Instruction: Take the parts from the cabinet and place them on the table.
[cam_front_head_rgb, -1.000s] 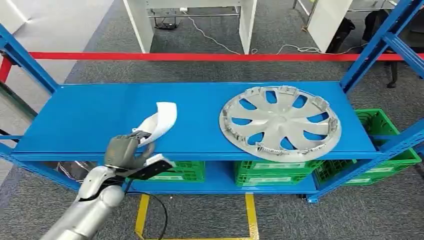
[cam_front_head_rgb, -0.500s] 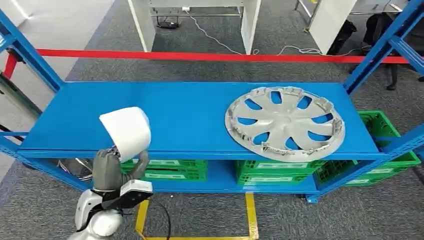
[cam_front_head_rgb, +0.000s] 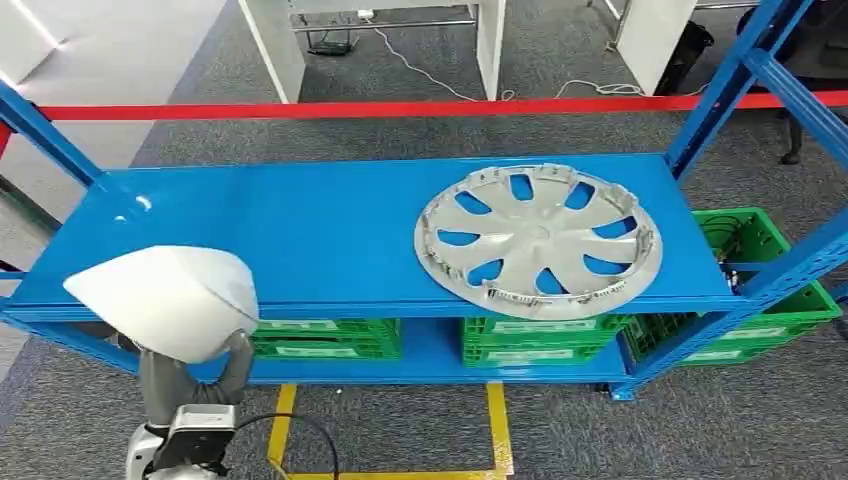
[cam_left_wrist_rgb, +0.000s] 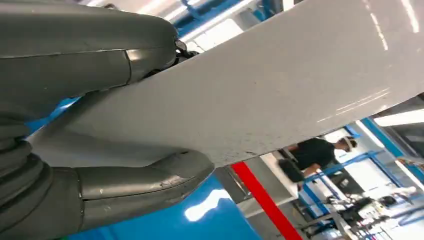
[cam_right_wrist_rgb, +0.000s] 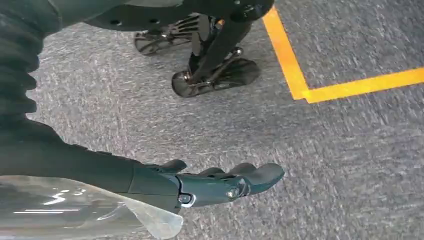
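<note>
One white part (cam_front_head_rgb: 170, 300) is being held by the left hand (cam_front_head_rgb: 190, 375) in front of the blue shelf (cam_front_head_rgb: 330, 235), its wide curved face up and its narrow end pointing away from the hubcap (cam_front_head_rgb: 538, 240). Green crates (cam_front_head_rgb: 325, 340) are sitting under the shelf, contents unclear. Thumb and fingers (cam_left_wrist_rgb: 145, 182) are clamping the part. The right hand (cam_right_wrist_rgb: 220, 182) is hanging over the floor, fingers loosely extended, grasping nothing.
</note>
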